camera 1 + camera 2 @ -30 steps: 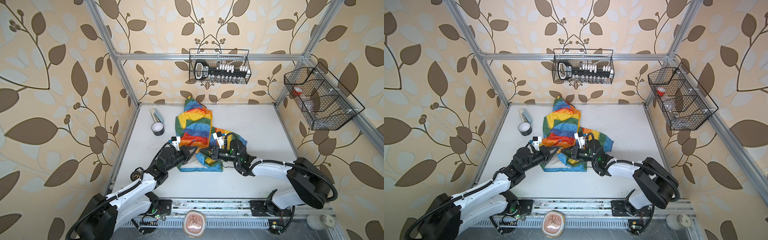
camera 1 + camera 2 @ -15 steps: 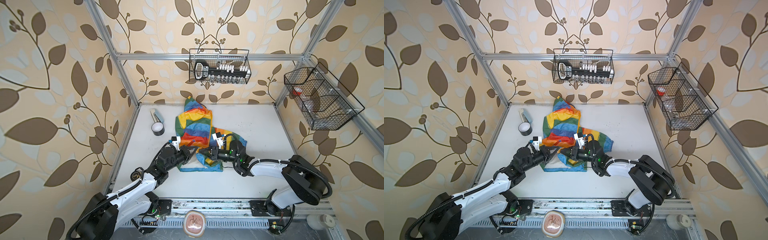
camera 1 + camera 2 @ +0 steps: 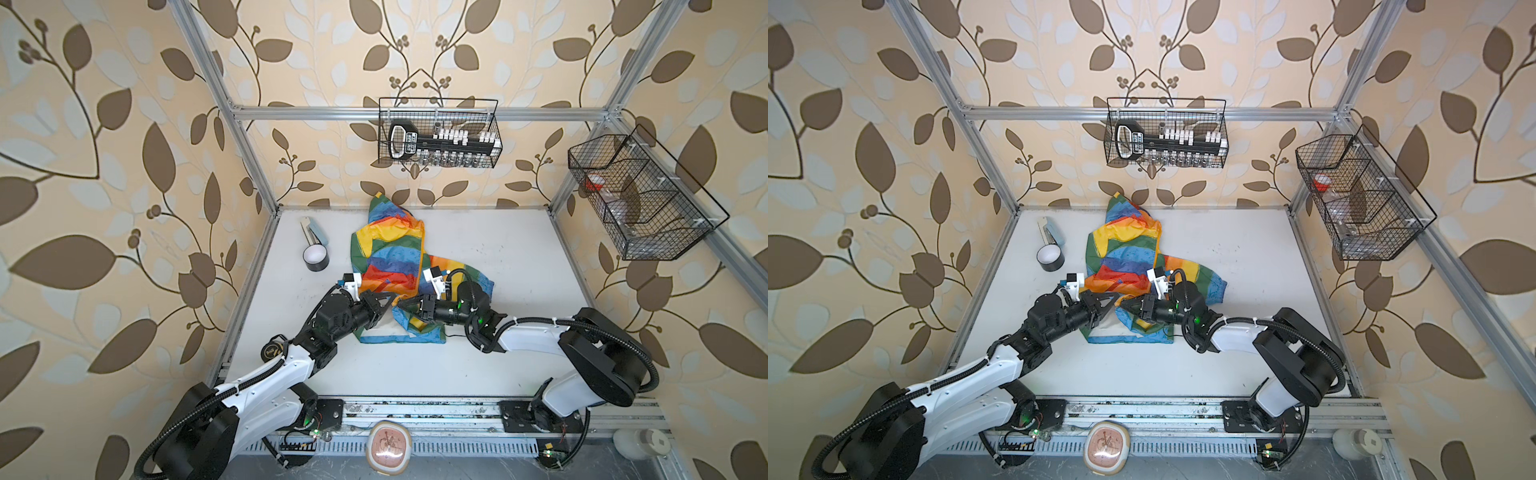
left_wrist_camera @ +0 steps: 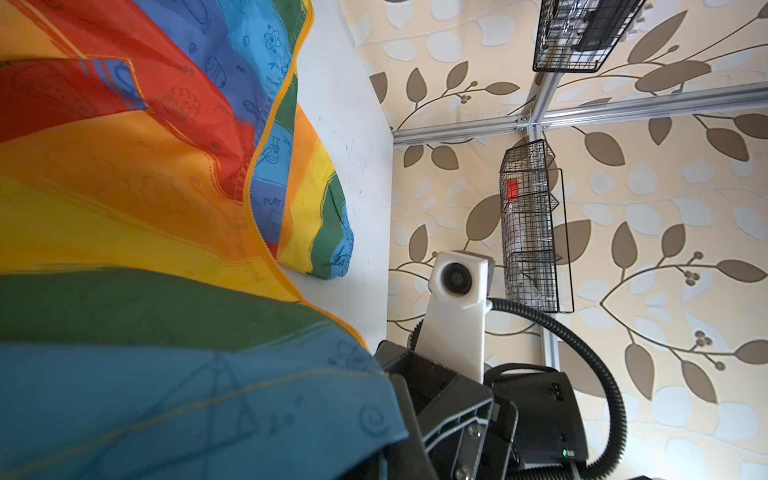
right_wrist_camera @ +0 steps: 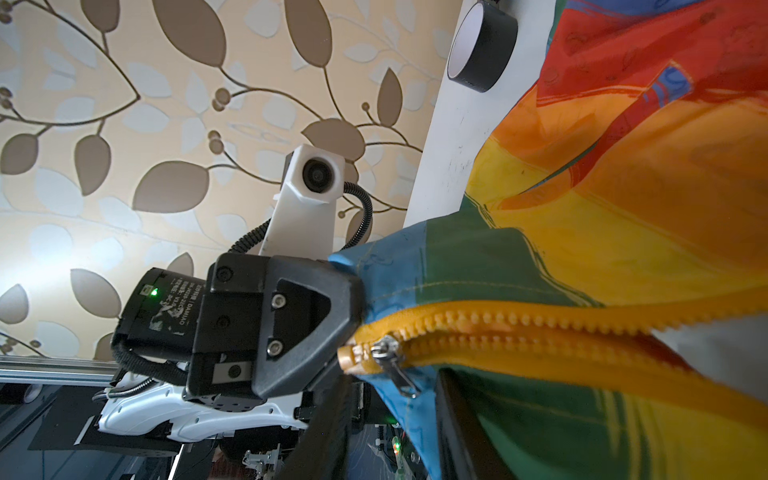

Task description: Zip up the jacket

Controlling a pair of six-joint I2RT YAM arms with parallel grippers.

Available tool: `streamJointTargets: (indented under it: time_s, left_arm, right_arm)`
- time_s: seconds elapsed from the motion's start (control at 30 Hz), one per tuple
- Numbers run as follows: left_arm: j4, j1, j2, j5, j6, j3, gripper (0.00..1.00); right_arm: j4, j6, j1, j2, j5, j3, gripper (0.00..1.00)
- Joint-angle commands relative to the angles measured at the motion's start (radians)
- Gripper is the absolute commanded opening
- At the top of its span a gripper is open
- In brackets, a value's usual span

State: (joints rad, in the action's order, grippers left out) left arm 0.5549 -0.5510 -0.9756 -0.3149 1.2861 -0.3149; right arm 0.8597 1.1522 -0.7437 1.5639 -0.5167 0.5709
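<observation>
Right wrist view: left fingers [image 5: 332,278] half buried in jacket [image 5: 623,199].

Rainbow jacket [image 3: 390,257] lying crumpled mid-table, unzipped.
Red, orange, yellow, green and blue blocks; orange zipper [image 5: 519,328] open, metal slider [image 5: 386,347] at its bottom end, that hem corner raised.

"PLAY" is printed on a blue block of the thin rainbow-striped jacket [image 4: 158,232]. The label on the black round motor housing [image 5: 164,311] reads "DAMIAO"; its other print is too small.
</observation>
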Motion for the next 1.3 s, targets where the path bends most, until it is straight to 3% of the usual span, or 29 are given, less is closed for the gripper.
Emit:
streamJointTargets:
  time_s: [0.0,0.27,0.43,0.83,1.27]
  left_arm:
    - [0.073,-0.007,0.001,-0.032,0.005,-0.033,0.0]
    - [0.081,-0.009,0.002,-0.032,0.011,-0.025,0.0]
    - [0.078,-0.009,0.009,-0.028,0.013,-0.021,0.0]
    - [0.071,-0.008,0.018,-0.026,0.013,-0.018,0.0]
    - [0.064,-0.009,0.026,-0.024,0.012,-0.013,0.0]
  right_arm:
    - [0.036,0.012,-0.012,0.023,-0.019,0.03,0.34]
    - [0.055,0.022,-0.01,0.042,-0.028,0.052,0.29]
    - [0.066,0.029,0.006,0.038,-0.034,0.045,0.2]
    - [0.091,0.039,0.018,0.012,-0.028,-0.008,0.09]
    - [0.101,0.045,0.033,-0.015,-0.032,-0.036,0.04]
